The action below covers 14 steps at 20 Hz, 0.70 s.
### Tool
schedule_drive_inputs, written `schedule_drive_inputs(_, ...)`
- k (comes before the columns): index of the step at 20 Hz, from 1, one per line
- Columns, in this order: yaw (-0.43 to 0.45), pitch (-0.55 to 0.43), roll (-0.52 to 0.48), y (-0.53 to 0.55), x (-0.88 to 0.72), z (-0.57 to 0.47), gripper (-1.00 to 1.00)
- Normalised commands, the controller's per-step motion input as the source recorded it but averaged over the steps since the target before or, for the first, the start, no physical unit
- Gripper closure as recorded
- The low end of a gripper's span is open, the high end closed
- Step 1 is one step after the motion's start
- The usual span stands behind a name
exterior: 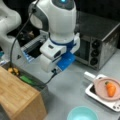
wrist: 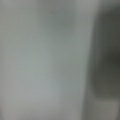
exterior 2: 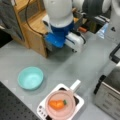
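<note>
Arm: the white Franka arm hangs over the grey table, its wrist pointing down, so the body of the arm covers most of what is under it.

Gripper: the gripper sits below the blue wrist part, well above the table, in a front view beside the wooden box. Its fingers are hidden behind the arm in both front views, so I cannot tell if they are apart or together, and I see nothing held in them.

Wrist view: only a pale grey surface with a darker band at the right (probably the table, but I cannot say more).

Carrot: the orange carrot lies in the pink pan, green end toward a front view's right. It lies flat and free, well apart from the gripper.

Pan: it stands on the small white stove, with its white handle pointing toward the arm; this side is open for reaching.

Bowl: the teal bowl stands upright on the table, near the stove but not touching it, and looks empty.

Oven: the dark toaster oven stands at a front view's right, behind the pan, its knobs facing the table.

Wooden box: it stands at a front view's left bottom; a green thing and some yellow things lie just behind it (too small to name).
</note>
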Motion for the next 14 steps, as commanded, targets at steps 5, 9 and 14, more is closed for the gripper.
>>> schedule_drive_inputs(5, 0.213, -0.199, -0.164, -0.17, -0.57, -0.04, -1.0)
schedule_drive_inputs(9, 0.239, -0.185, -0.063, -0.3, -0.68, -0.06, -1.0)
schedule_drive_inputs(14, 0.165, -0.177, -0.048, -0.23, -0.48, -0.08, -1.0)
